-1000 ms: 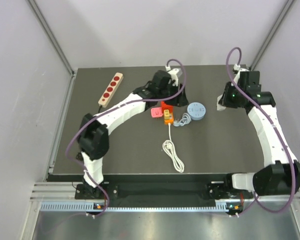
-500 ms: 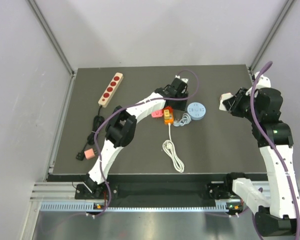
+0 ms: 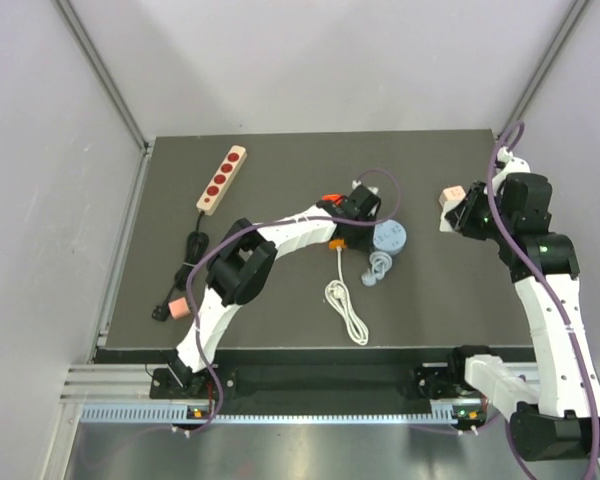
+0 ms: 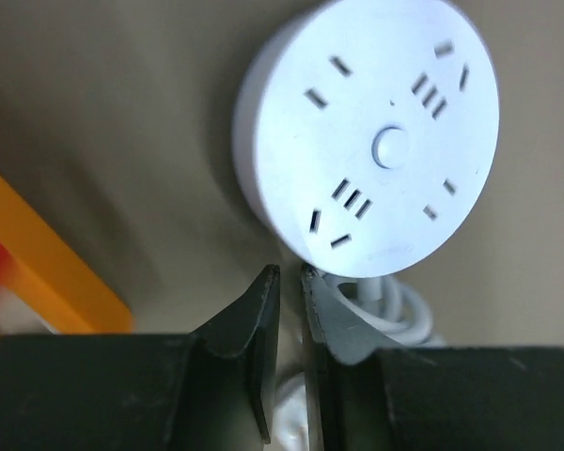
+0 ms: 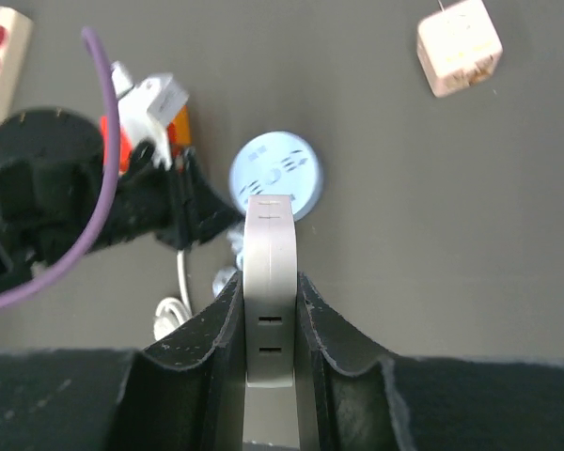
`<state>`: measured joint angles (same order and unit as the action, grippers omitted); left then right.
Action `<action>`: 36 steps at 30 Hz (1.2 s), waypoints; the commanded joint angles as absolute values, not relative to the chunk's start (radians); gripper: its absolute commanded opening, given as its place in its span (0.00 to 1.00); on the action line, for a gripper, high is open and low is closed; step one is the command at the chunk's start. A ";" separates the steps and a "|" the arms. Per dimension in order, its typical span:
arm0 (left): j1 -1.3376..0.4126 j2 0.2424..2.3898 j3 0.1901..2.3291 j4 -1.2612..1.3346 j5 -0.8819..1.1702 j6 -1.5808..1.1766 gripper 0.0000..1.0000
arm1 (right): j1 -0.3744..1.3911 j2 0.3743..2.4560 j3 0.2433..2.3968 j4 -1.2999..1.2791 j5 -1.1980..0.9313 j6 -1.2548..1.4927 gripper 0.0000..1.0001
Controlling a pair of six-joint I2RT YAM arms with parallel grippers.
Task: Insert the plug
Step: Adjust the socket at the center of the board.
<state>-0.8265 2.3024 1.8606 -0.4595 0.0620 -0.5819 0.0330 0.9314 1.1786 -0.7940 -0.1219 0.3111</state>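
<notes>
Left pincer (image 4: 289,274), fingers all but together on nothing, hangs over the desk (image 3: 460,300). The red plug (image 3: 330,199) lies by the orange power strip (image 4: 38,263) to its left, the round white socket hub (image 3: 391,237) just right. Right pincer (image 5: 268,280) clamps a flat white block (image 5: 268,230).

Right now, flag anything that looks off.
The left gripper is nearly shut on nothing beside the round white socket hub, while the red plug lies ungripped beside its wrist. The right gripper clamps a white block.
</notes>
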 commanded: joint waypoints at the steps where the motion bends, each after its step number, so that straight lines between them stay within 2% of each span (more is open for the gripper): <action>1: -0.894 2.171 1.712 -0.396 0.152 -0.686 0.19 | 0.021 0.927 1.212 -0.828 -0.086 0.281 0.00; 6: -0.945 2.109 1.597 -0.194 0.277 -0.773 0.20 | 0.021 0.960 1.174 -0.862 -0.069 0.275 0.00; 8: -0.957 2.094 1.604 -0.196 0.304 -0.787 0.20 | 0.023 0.991 1.148 -0.865 -0.087 0.284 0.00; 11: -0.942 2.051 1.631 -0.287 0.262 -0.776 0.30 | 0.055 1.043 1.127 -0.867 -0.083 0.311 0.00; 13: -0.911 1.990 1.621 -0.351 0.235 -0.749 0.41 | 0.110 1.106 1.138 -0.903 -0.055 0.319 0.00; 16: -0.846 1.895 1.600 -0.455 0.200 -0.707 0.50 | 0.182 1.207 1.172 -0.965 -0.014 0.321 0.00; 22: -0.626 1.631 1.367 -0.494 0.213 -0.634 0.60 | 0.262 1.376 1.302 -1.063 0.073 0.347 0.00; 26: -0.555 1.517 1.281 -0.550 0.177 -0.523 0.82 | 0.299 1.482 1.387 -1.106 0.141 0.376 0.00; 28: -0.554 1.485 1.279 -0.609 0.150 -0.499 0.83 | 0.314 1.529 1.430 -1.117 0.161 0.408 0.00; 32: -0.554 1.436 1.247 -0.621 0.300 -0.491 0.89 | 0.333 1.598 1.469 -1.115 0.189 0.471 0.00; 36: -0.555 1.372 1.213 -0.620 0.285 -0.451 0.90 | 0.351 1.649 1.467 -1.108 0.218 0.526 0.00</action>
<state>-0.5583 1.4467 1.2312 -0.6033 0.2600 -0.5072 0.3309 1.6257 1.4345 -1.0863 0.1631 0.4568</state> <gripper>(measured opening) 0.898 0.205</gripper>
